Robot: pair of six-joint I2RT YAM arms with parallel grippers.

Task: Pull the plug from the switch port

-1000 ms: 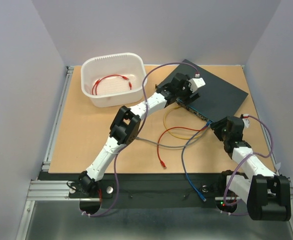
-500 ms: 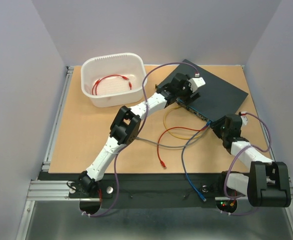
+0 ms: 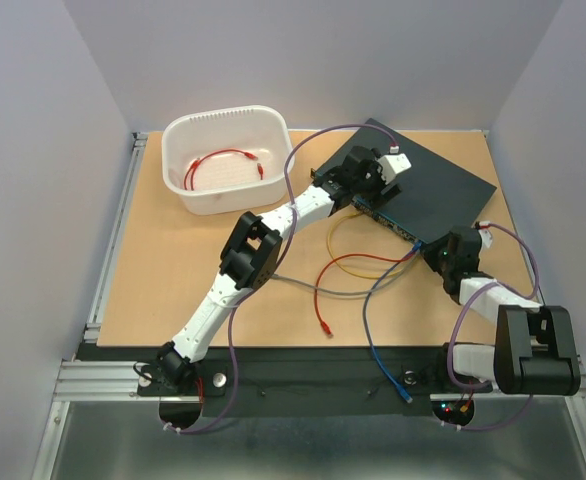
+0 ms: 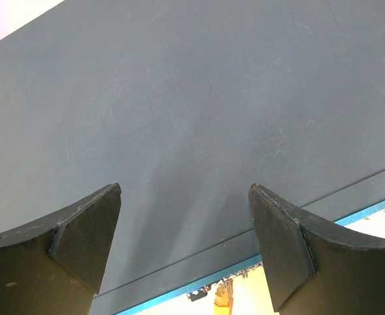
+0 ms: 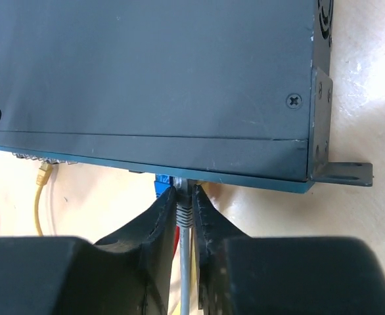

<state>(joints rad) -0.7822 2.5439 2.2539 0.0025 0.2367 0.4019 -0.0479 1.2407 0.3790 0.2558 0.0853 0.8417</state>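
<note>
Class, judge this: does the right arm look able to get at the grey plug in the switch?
Likely yes: the right gripper is closed around the grey plug at the front edge of the switch, with nothing in the way.

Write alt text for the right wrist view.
The right gripper pinches a grey plug where it enters the front edge of the blue-grey switch. A blue plug sits just left of it, a yellow plug farther left, and a mounting ear juts from the switch's right corner.

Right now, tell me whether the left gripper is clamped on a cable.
No: the left gripper stands open above the switch's bare top, with nothing between its jaws.
</note>
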